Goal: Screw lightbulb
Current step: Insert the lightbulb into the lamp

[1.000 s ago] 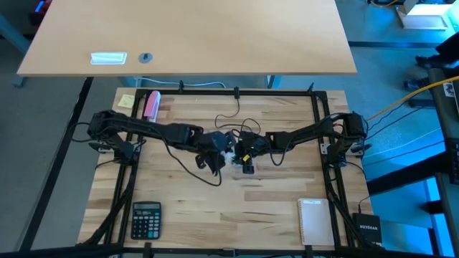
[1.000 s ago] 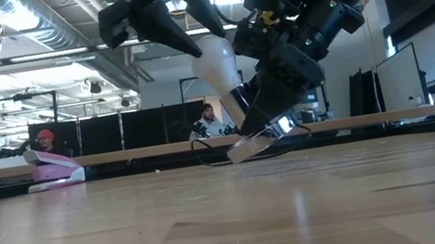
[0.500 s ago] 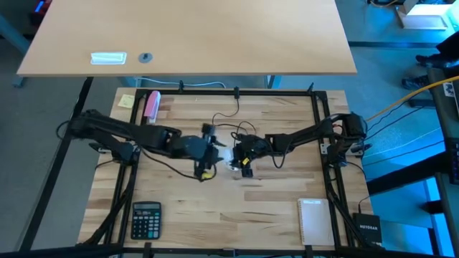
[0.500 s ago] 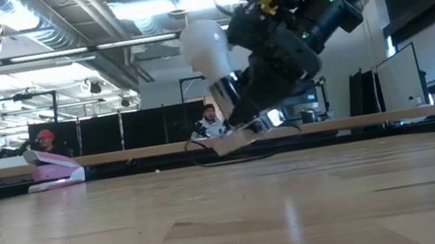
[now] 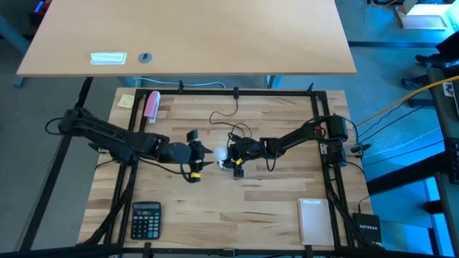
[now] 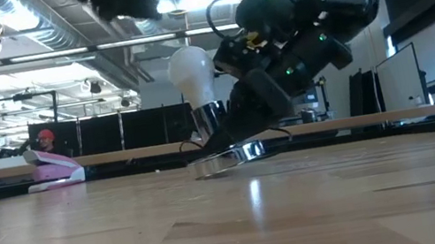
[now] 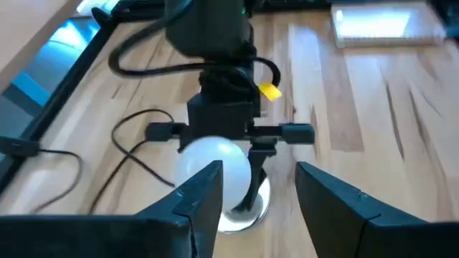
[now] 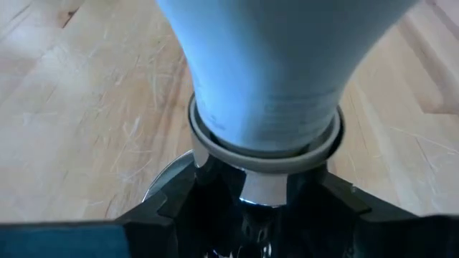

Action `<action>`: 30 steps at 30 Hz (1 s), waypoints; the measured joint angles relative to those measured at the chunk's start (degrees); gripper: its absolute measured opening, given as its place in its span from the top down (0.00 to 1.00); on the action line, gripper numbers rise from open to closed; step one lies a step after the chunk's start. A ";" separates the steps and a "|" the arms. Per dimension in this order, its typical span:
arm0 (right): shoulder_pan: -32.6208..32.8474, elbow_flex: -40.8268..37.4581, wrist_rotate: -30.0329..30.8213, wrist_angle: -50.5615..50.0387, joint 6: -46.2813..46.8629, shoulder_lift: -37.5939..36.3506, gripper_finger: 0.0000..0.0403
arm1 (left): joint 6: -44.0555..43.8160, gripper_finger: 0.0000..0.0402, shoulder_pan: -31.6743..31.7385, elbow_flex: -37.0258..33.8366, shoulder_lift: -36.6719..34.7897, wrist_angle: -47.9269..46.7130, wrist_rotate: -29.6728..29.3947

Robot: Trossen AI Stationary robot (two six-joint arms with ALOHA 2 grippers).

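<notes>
Lightbulb (image 6: 191, 70) sits in the silver socket (image 6: 226, 158), right tool (image 5: 234, 159) clamped on the socket; left tool (image 5: 203, 151) empty, fingers apart.

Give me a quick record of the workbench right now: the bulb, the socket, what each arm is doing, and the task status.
bulb: lightbulb seated base-down in the socket, glass uncovered
socket: silver socket, tilted, low on the table
right arm: right end effector clamped on the socket
left arm: left end effector beside the bulb, not touching it, nothing between its fingers
task status: bulb is in the socket; how far it is threaded cannot be seen
</notes>
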 joint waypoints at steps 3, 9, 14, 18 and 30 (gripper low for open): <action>-0.08 -0.05 0.27 0.39 0.01 0.09 0.55 | -1.21 0.62 0.00 -7.70 -0.96 9.56 0.02; -0.09 -0.13 0.29 1.50 0.09 0.28 0.55 | -2.63 0.66 1.37 -16.80 0.68 21.37 -2.84; -0.11 -0.14 0.33 1.28 0.30 0.35 0.45 | -7.72 0.66 1.91 -18.06 1.78 22.15 -3.09; -0.21 -0.19 0.68 1.77 0.32 0.39 0.21 | -8.52 0.65 2.64 -18.08 2.22 21.49 -2.99; -0.13 -0.26 1.16 -9.30 -1.77 -11.01 0.06 | -11.73 0.51 2.71 -18.08 3.06 20.58 -2.99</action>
